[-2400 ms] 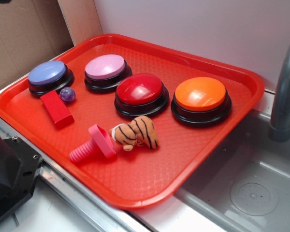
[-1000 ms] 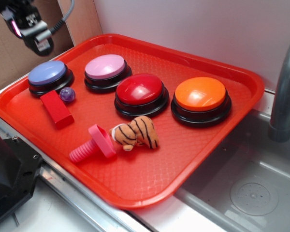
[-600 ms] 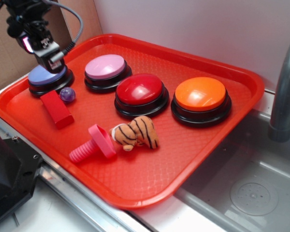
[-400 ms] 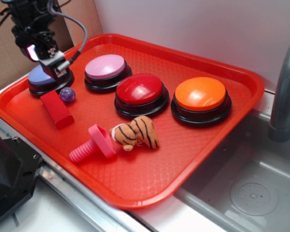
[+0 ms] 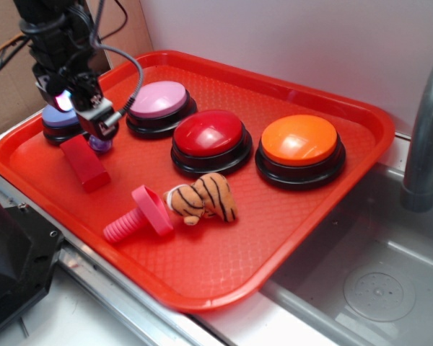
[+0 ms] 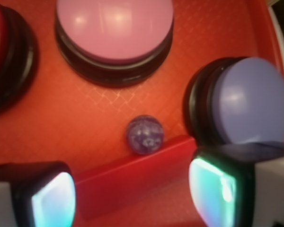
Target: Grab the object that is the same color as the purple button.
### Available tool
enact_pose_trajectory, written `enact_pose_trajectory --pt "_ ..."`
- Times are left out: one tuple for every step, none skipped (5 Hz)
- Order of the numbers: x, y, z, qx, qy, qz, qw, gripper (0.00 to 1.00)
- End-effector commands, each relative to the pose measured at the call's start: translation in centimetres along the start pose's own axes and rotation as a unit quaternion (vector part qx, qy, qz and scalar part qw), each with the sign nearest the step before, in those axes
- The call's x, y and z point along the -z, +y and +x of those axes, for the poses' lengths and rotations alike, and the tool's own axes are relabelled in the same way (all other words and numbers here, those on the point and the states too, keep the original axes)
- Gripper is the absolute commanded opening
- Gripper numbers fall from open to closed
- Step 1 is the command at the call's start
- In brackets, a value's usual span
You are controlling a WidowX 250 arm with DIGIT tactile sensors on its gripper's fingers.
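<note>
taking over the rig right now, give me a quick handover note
Gripper: open, empty, low over the tray's left end.
Purple ball: on the tray, touching or nearly touching the red block, ahead of the open fingers, not between them.
Purple button: beside the ball.
Done: approach.
Left: centre on the ball, descend, close, lift; the block looks likely to crowd a finger.

Exterior: high oblique, whole tray (image 5: 361, 119); wrist: straight down (close), same tray.
</note>
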State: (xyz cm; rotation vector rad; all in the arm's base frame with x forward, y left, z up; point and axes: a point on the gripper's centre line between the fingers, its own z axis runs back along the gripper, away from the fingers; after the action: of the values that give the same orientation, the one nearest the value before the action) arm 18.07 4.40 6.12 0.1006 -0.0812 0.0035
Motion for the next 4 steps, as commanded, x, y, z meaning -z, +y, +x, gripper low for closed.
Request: enact_pose_trajectory --pt "1.83 0.42 0.72 -0.018 -0.001 0.017 1.000 1.00" --pt "2.23 0.72 0.55 -0.030 0.002 0.017 0.999 1.00" --pt "2.50 0.90 0.44 -0.039 0.006 0.018 0.999 1.00" --pt "2.82 1.10 0.32 -0.053 0.014 0.017 0.998 1.00"
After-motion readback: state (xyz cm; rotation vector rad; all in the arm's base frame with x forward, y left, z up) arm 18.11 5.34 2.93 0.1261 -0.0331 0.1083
